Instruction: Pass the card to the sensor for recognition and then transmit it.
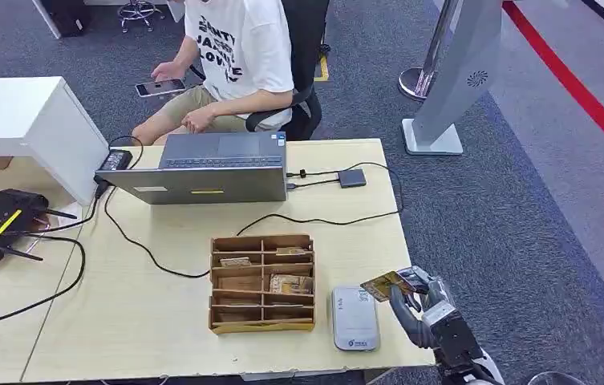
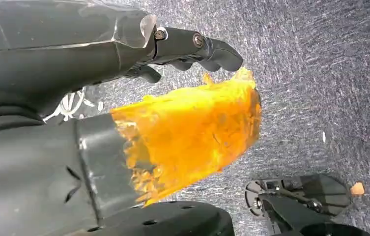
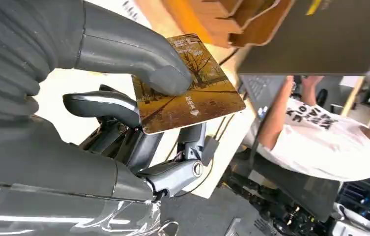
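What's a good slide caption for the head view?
Right hand holds a card just right of the grey sensor beside the wooden organizer.

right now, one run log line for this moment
right robot hand: pinching card | card: beside card reader, not over it | left robot hand: hanging, holding nothing

Bare tabletop [image 1: 170,313] left of wooden organizer [image 1: 262,282]

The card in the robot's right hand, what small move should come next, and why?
Probably shift the card a little left and lower it over the grey sensor. The right robot hand already pinches it, held just off the sensor's right edge and above the table, so it isn't over the reader yet.
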Available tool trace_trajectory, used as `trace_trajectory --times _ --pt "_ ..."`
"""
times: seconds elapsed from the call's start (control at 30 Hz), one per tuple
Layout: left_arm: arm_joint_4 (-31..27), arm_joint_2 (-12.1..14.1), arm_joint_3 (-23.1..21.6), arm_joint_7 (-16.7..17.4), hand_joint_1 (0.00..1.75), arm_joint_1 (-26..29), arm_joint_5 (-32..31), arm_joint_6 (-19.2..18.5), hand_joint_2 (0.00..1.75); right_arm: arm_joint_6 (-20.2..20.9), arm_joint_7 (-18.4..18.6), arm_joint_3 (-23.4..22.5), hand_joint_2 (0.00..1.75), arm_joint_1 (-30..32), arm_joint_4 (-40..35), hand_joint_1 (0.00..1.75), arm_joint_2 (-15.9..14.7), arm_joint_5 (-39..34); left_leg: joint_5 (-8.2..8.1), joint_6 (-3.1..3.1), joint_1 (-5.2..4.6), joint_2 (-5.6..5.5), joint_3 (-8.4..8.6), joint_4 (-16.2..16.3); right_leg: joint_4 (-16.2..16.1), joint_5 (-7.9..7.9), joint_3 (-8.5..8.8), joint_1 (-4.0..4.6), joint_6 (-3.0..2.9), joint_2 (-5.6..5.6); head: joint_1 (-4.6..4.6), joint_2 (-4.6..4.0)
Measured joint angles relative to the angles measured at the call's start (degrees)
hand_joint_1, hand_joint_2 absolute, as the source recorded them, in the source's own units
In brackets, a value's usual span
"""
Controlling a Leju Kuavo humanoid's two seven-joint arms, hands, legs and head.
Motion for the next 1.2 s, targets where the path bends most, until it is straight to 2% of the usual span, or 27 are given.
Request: trace_trajectory --times 0.27,0.5,0.83,1.2 --pt "0.0 0.0 0.0 0.0 0.0 0.0 0.0 -0.2 0.0 0.8 2.0 0.4 1.75 0.2 1.3 1.75 -1.9 3.0 0.0 0.0 0.01 0.0 0.0 0.0 0.0 0.0 0.0 0.0 0.0 0.0 -0.02 0.0" --pt "0.0 0.0 0.0 0.0 0.0 0.0 -0.7 -0.5 0.0 3.0 3.8 4.9 1.75 -1.4 5.2 1.75 -2.1 4.3 0.0 0.0 0.01 0.0 -0.01 0.0 0.0 0.0 0.0 0.01 0.0 0.0 -0.02 0.0" --pt "0.0 0.0 0.0 0.0 0.0 0.0 -1.2 -0.9 0.0 3.1 4.2 9.7 1.75 -3.9 9.2 1.75 -1.7 4.7 0.01 -0.01 0.01 0.0 -0.01 0.0 0.0 0.0 0.0 0.0 0.0 0.0 0.0 0.0" --pt "0.0 0.0 0.0 0.9 0.0 -0.2 -1.2 -1.4 0.0 1.9 5.1 11.4 1.75 -5.6 10.6 1.75 -1.6 6.0 0.01 -0.01 0.01 0.0 0.0 0.0 0.0 0.0 0.01 0.0 0.0 0.0 -0.02 0.0"
